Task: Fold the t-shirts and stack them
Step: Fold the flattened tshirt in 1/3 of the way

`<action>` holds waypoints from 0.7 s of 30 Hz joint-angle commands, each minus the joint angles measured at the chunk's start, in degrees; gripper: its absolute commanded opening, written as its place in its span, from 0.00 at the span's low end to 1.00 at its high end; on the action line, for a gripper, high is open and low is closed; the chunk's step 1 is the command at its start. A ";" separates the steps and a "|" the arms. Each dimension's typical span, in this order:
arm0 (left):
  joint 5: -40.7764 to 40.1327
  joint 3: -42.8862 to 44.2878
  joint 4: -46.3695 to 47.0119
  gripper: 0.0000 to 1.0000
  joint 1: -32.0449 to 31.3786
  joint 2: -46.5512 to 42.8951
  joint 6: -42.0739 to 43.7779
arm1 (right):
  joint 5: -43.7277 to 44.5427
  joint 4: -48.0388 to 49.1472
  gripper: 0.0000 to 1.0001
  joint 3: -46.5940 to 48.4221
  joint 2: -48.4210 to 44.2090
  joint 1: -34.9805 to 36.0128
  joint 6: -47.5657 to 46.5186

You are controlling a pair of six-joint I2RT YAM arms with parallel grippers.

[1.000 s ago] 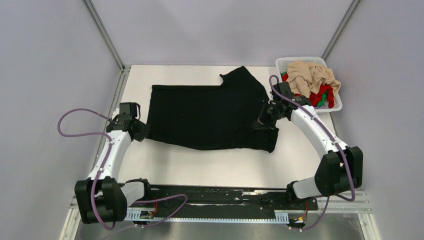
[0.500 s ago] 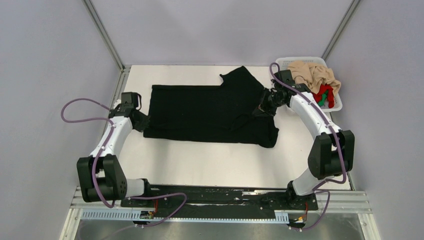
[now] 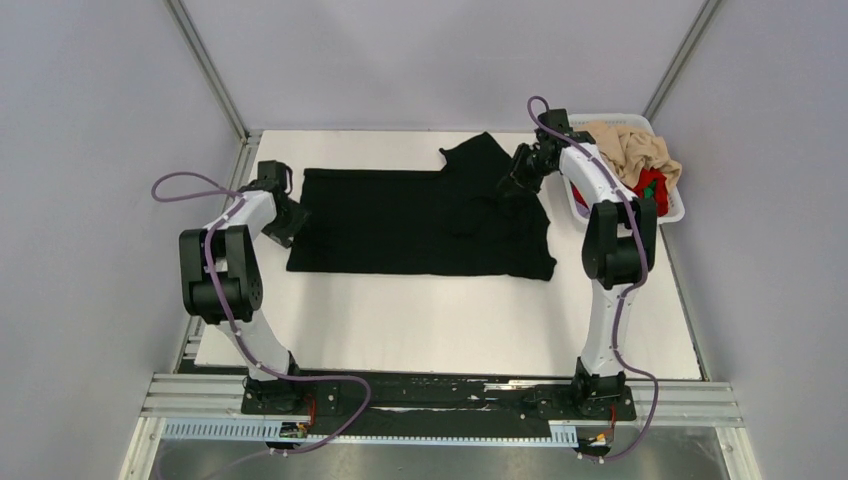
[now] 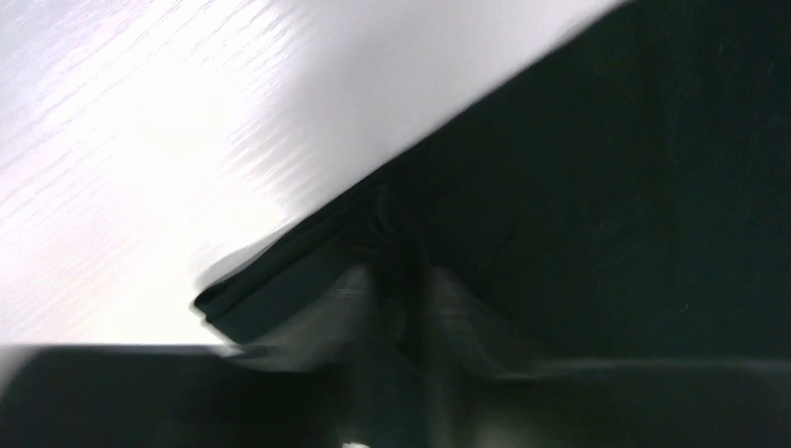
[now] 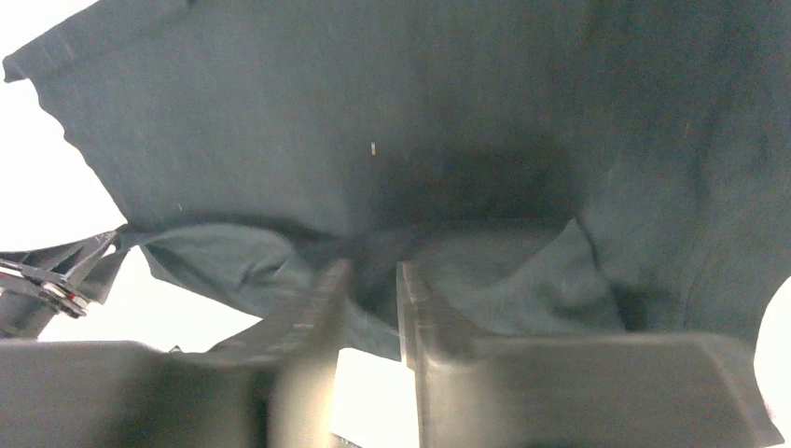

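Both claws (image 3: pixel 293 222) (image 3: pixel 510 187) letting go of black t-shirt (image 3: pixel 420 220) — basket (image 3: pixel 668 217) overhead only.

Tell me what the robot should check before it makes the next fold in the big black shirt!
1. Left end effector pinching the black t-shirt: not ok, it is opening.
2. Right end effector pinching it too: not ok, it is opening as well.
3. Shirt lying smooth: not ok, its right side is rumpled.
4. Bare table in front for folding: ok.
5. Beige t-shirt inside the basket, out of the way: ok.
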 commanded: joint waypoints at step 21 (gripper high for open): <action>16.91 4.72 4.64 1.00 -3.28 1.81 8.69 | 4.95 14.65 1.00 -7.00 -1.08 6.54 -5.63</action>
